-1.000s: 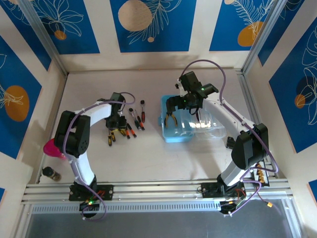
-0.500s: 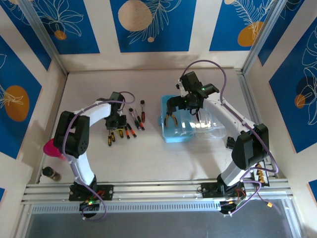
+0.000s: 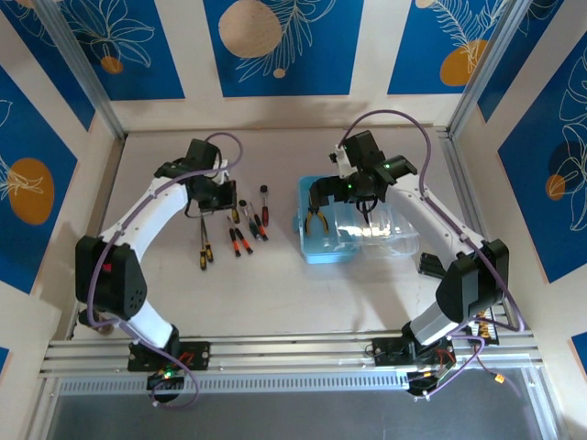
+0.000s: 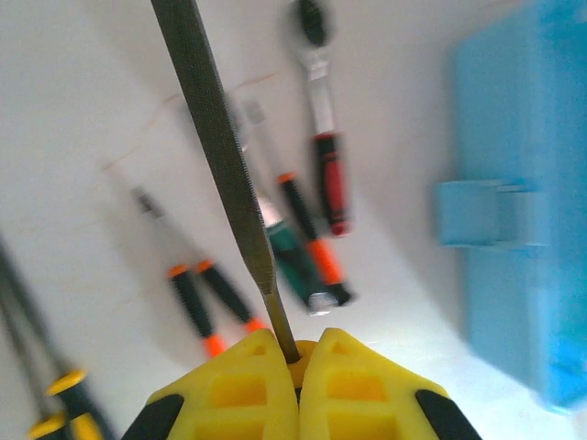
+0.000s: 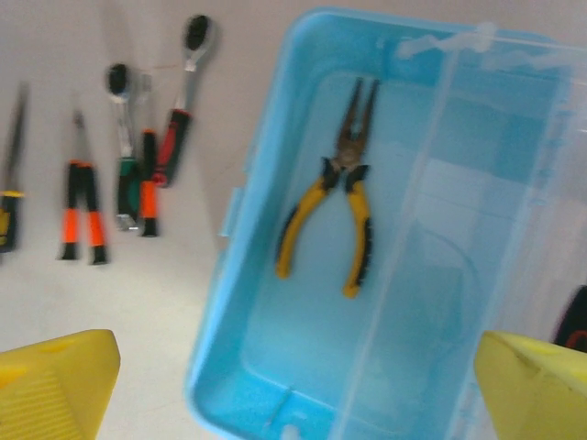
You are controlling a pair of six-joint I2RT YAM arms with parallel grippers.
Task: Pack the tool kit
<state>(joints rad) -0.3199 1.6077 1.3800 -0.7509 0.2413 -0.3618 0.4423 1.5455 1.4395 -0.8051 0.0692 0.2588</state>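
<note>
**Tool kit.** Light-blue translucent rectangular plastic case [image 3: 321,255], standing open right of the desk's centre. Its clear hinged lid [image 3: 394,236] is folded out flat toward the right edge.

- **In the case:** one pair of needle-nose pliers with yellow-and-black handles [image 5: 339,202], nose toward the far edge, near the case's left wall.
- **Loose on the desk, left of the case:** ratchet wrench with red-and-black grip [image 3: 264,206], orange-handled screwdrivers [image 5: 81,202] and yellow-and-black-handled screwdrivers [image 3: 204,252], lying roughly side by side.
- **Left jaws:** together, clamped on a dark grey, rough-faced flat blade [image 4: 220,156] above the loose tools. Its yellow-and-black handle shows below the jaws.
- **Right jaws:** wide apart, empty, over the open case.
- **Surface:** pale matte desk [image 3: 275,293] with an aluminium rail [image 3: 293,346] along the near edge.
- **Room:** cream walls carrying blue panels [image 3: 275,46] printed with white leaves and orange discs.
</note>
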